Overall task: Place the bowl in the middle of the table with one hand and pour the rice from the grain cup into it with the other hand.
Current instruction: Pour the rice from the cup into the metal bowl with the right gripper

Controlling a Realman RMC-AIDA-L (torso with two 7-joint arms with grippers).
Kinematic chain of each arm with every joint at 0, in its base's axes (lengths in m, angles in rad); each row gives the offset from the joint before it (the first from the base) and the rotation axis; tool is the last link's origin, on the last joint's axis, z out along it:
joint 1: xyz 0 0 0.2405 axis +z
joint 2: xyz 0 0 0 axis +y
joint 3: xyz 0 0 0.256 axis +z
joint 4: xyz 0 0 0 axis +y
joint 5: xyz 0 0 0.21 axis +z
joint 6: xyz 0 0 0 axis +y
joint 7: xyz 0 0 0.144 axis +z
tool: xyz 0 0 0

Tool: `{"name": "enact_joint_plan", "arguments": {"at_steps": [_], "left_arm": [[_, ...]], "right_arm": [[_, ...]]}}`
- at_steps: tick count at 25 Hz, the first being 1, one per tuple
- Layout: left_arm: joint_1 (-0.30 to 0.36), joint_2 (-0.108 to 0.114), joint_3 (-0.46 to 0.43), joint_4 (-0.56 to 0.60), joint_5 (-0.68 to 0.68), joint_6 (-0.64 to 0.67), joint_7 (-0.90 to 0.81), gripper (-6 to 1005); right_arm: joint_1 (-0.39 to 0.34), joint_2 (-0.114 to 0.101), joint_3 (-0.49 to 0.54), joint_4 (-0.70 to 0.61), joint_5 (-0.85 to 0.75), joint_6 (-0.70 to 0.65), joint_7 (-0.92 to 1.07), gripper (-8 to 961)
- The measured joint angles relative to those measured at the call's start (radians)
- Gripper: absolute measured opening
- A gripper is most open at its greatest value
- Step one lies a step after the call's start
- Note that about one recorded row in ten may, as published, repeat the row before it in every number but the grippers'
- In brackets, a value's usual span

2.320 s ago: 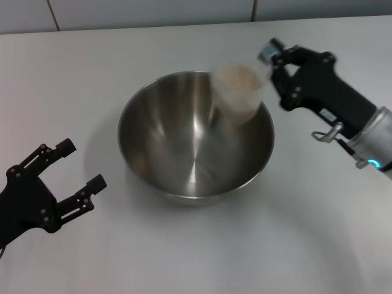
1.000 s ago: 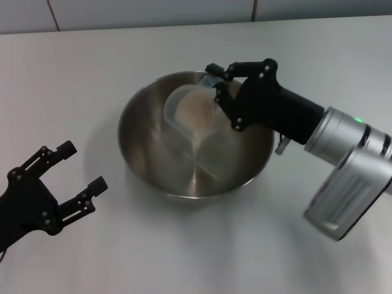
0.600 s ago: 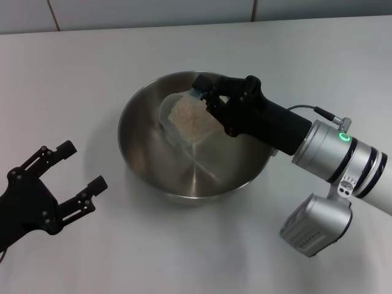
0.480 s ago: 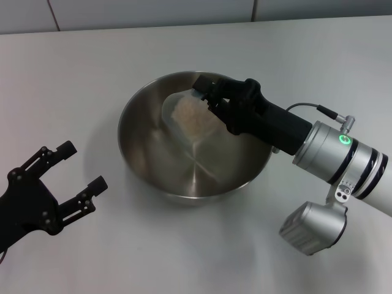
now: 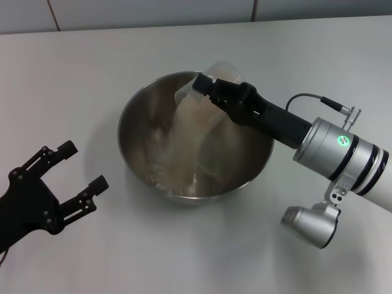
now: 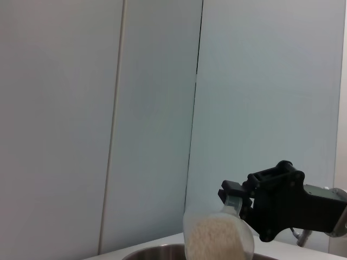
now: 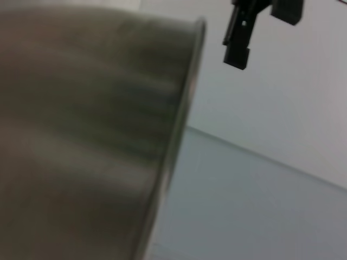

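The steel bowl [image 5: 138, 116] stands in the middle of the white table [image 5: 73, 55]. My right gripper [image 5: 211, 87] reaches over the bowl's far rim, shut on the clear grain cup [image 5: 223, 68], which is tipped steeply mouth-down. Rice [image 5: 184, 131] streams from the cup down the bowl's inside and gathers at the bottom. The left wrist view shows the cup [image 6: 219, 238] with pale rice in it, held by the right gripper [image 6: 238, 203] above the bowl's rim [image 6: 157, 252]. My left gripper [image 5: 70, 174] is held open above the table to the bowl's left front, apart from it.
The right wrist view is filled by the bowl's outer wall [image 7: 81, 135], with a black gripper finger [image 7: 238, 43] beyond its rim. A tiled wall [image 5: 153, 12] runs behind the table's far edge.
The right wrist has rolled further and the cup has tipped more. The rice that sat in the cup now pours into the bowl. The left gripper has not moved.
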Motion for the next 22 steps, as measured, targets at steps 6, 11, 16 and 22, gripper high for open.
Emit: {"name": "enact_joint_plan", "arguments": {"at_steps": [6,11,16,22], "left_arm": [[-0.002,0.0,0.0,-0.001,0.0,0.0,-0.002,861],[-0.003,0.0,0.0,-0.001,0.0,0.0,-0.004,861],[-0.003,0.0,0.0,-0.001,0.0,0.0,-0.004,861],[-0.001,0.0,0.0,-0.001,0.0,0.001,-0.005,861]], "right_arm": [[0.014,-0.002,-0.007,-0.01,-0.004,-0.01,-0.067,33],[0.025,-0.002,-0.012,-0.024,-0.015,-0.03,-0.12,32],[0.028,-0.002,-0.022,-0.031,-0.026,-0.031,-0.167,29],[0.026,-0.001,-0.024,-0.033,-0.036,-0.034,-0.193,24]]}}
